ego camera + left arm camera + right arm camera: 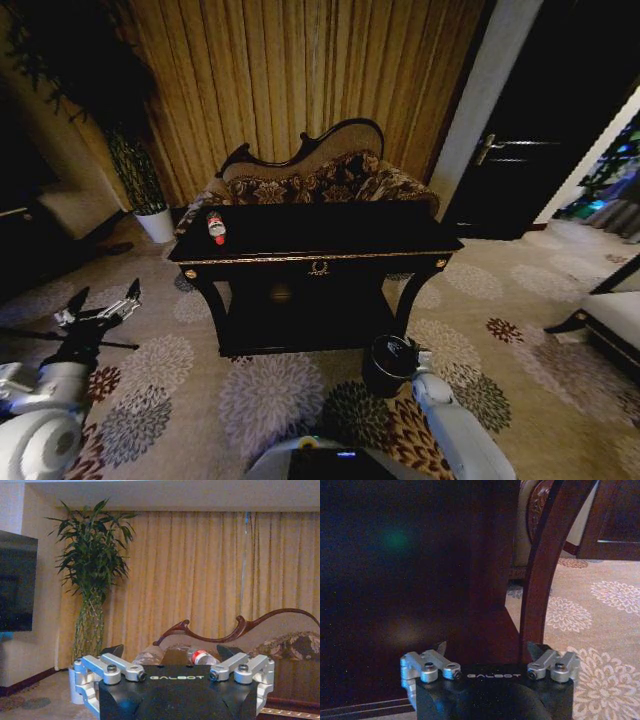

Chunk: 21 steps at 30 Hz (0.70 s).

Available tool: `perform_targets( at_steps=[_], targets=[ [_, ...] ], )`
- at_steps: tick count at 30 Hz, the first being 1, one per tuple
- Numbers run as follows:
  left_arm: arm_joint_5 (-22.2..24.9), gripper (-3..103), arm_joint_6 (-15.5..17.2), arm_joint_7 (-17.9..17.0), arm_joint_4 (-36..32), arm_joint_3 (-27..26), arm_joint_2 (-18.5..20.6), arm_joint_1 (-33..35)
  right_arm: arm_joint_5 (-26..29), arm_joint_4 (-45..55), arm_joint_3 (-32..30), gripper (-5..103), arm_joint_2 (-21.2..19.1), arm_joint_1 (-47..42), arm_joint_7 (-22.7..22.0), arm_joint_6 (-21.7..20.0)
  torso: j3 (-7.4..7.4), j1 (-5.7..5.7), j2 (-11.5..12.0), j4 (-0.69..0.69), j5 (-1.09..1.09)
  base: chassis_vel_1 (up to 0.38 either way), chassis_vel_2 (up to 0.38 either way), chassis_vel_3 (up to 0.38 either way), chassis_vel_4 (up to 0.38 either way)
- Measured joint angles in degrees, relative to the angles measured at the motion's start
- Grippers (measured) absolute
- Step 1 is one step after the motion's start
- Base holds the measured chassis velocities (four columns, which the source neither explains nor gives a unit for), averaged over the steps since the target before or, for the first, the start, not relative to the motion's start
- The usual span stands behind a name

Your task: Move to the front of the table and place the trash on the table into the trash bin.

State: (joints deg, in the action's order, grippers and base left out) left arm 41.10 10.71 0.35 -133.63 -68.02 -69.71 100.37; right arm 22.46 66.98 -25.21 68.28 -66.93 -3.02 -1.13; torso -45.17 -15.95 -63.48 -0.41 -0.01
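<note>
Low in the frame, my right arm (455, 425) reaches up from bottom centre-right toward the bin (388, 364), which stands on the carpet just in front of the table's right leg. My right gripper (491, 647) hangs close to that dark curved leg, jaws spread wide with nothing between them. My left gripper (103, 301) sits at the lower left, well apart from the table, fingers splayed open and empty (its own camera looks across at the curtain and a tall plant (92, 575)).

My table (318, 250) fills the middle of the head view, glossy black top with gold trim along the front edge and a lower shelf beneath. My only visible piece of trash, the bottle (216, 227), lies on its side near the left end of the top, close to the front edge; the left wrist view catches its red label (201, 656) beyond my fingers.

Behind the table stands the sofa (320, 175), touching or nearly so, with the curtain (300, 80) behind it. Flowered carpet (270, 395) lies open in front and to both sides. A dark door (520, 150) is upper right, a white pot (155, 224) left.
</note>
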Motion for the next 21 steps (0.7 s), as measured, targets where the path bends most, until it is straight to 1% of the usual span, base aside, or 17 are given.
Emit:
perform_targets(
  at_steps=[1,2,4,13,21],
  targets=[
    [0.0,100,0.0,0.0,0.0,0.0,0.0,0.0,0.0,0.0,0.0,90,0.0,0.0,0.0,0.0,0.0,0.0,0.0,0.0,0.0,0.0,0.0,0.0,0.0],
    [0.0,100,-0.01,0.0,0.0,0.03,0.0,-0.01,0.0,0.06,0.01,95,0.0,-0.02,0.0,-0.01,0.0,0.0,0.0,0.0,0.0,0.0,0.0,0.0,0.0],
    [0.02,100,-0.02,0.01,-0.01,0.04,0.0,-0.01,0.02,0.25,0.01,100,0.13,-0.16,0.0,-0.02,0.0,0.0,0.0,0.0,0.0,0.0,0.0,0.0,0.0],
    [0.11,100,-0.05,0.01,0.05,0.11,0.02,0.02,0.12,0.71,-0.14,100,0.58,-0.31,0.0,-0.05,0.0,0.0,0.0,0.0,0.0,0.0,0.0,0.0,0.0],
    [0.2,100,-0.09,0.01,0.16,-0.05,0.16,0.1,0.34,0.79,-0.34,100,-0.1,-0.35,0.01,-0.08,0.0,0.0,0.0,0.0,0.0,0.0,0.0,0.0,0.0]
  ],
)
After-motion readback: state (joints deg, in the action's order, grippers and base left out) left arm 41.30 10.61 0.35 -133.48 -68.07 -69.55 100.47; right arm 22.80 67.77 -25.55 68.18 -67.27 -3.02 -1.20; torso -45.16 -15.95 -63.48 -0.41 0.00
